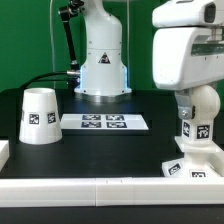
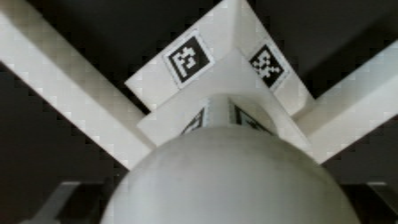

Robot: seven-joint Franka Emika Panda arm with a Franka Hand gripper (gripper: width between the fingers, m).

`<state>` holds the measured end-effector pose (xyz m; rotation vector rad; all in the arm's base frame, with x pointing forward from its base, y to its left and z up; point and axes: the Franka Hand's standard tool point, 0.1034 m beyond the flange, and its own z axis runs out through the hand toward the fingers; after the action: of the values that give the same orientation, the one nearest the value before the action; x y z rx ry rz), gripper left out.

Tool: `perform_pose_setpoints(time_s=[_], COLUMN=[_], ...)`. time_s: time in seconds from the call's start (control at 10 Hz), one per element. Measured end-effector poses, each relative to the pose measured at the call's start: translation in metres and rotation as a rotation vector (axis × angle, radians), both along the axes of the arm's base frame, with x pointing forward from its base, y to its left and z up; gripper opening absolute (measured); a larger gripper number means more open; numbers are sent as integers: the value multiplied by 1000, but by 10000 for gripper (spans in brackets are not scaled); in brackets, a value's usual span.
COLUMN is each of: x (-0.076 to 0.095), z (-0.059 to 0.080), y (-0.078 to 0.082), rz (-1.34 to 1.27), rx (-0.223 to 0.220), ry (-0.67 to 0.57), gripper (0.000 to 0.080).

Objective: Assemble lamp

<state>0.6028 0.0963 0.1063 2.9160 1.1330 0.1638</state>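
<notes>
- The bulb [image 1: 200, 103] stands upright at about 4 o'clock in the exterior view, rounded end up, with tags on its neck.
- Its lower end meets the flat base [image 1: 190, 168], which lies on the black worktop [image 1: 110, 150] against the white rail [image 1: 90, 187] at 5 o'clock.
- The arm's white wrist [image 1: 185, 45] hangs straight over the bulb at 2 o'clock.
- The jaws are down at the bulb; they grip it.
- In the wrist view the bulb's dome fills the near field, with the tagged base beyond it.
- The shade [image 1: 40, 115] sits alone at 9 o'clock, wide end down, well apart from the bulb.
- The marker board [image 1: 105, 122] lies flat between the shade and the bulb, near the middle.
</notes>
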Motion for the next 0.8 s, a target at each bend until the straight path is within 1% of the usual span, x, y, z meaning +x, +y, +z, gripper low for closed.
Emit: perform_pose_setpoints(time_s=[0.2,0.5,0.8], x=[1,2,3], z=[0,0,1], y=[4,3,1], rz=[-198,-339,-562], rx=[24,43,68], ry=[-2,-1,5], gripper=[576,576,576])
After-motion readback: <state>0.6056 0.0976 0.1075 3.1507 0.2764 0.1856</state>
